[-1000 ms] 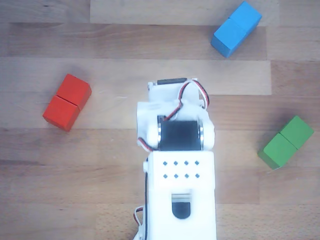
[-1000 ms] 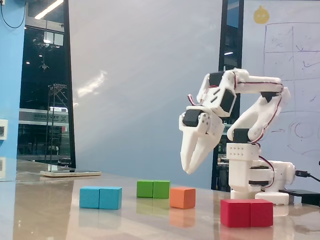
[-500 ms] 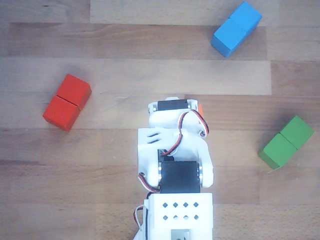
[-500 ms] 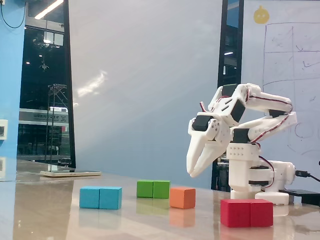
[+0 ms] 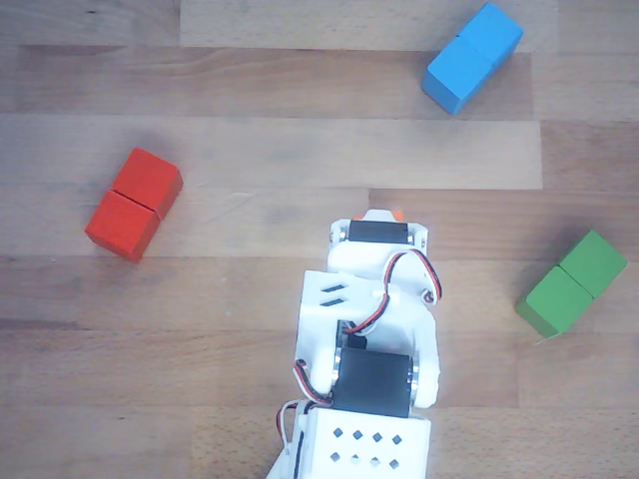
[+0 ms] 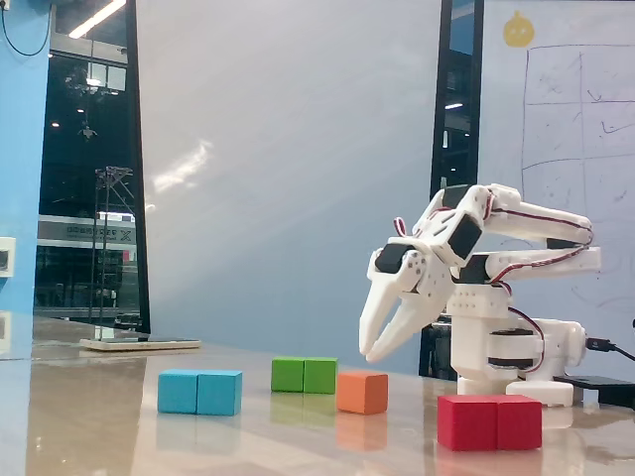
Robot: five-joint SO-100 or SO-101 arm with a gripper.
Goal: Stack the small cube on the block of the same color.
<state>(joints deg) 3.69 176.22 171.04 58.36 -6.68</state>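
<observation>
Your gripper (image 6: 369,351) hangs in the air above the orange cube (image 6: 361,392), tips pointing down and a little left in the fixed view, clear of the cube's top face. Its jaws are shut, with a narrow wedge of background showing between the two white fingers (image 6: 380,312), and they hold nothing. The cube sits flat on the table (image 6: 119,416), just right of the green block (image 6: 305,375) in that view and left of the red block (image 6: 489,421), which stands nearest the camera. The blue block (image 6: 199,392) lies farther left, well apart from the cube. In the other view, looking straight down, your arm (image 5: 369,349) covers nearly all of the cube: only a thin orange sliver (image 5: 387,213) shows at the top edge of the wrist servo. There the red block (image 5: 134,204) lies well to the left, the blue block (image 5: 472,57) at top right, and the green block (image 5: 572,282) at the right edge, all three tilted diagonally on the wood planks (image 5: 250,130). The cube touches no block.
</observation>
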